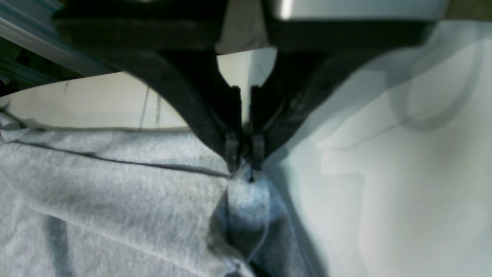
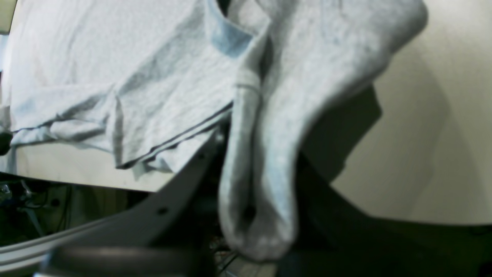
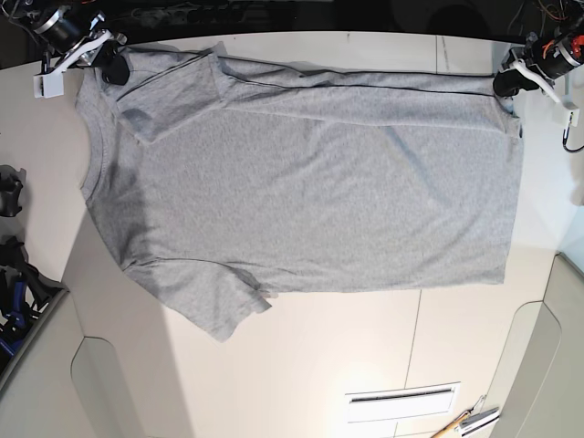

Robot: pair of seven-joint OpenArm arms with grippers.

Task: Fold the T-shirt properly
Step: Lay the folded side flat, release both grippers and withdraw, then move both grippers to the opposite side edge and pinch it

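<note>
The light grey T-shirt [image 3: 301, 192] lies with its far side and far sleeve folded over onto it, plain side up, on the white table [image 3: 301, 365], with its neck towards the left of the base view. My left gripper [image 3: 506, 84] is at the far hem corner on the right. In the left wrist view it [image 1: 245, 161] is shut on a pinch of the T-shirt [image 1: 96, 184]. My right gripper [image 3: 111, 68] is at the far shoulder on the left. In the right wrist view it [image 2: 257, 184] is shut on a bunched fold of the T-shirt [image 2: 115, 77], which hides its fingertips.
The shirt's far edge lies close to the table's far edge [image 3: 365, 38]. A slotted vent [image 3: 401, 401] and a small tool [image 3: 470, 422] sit at the near right. Black clamps [image 3: 9, 192] stand off the table's left side.
</note>
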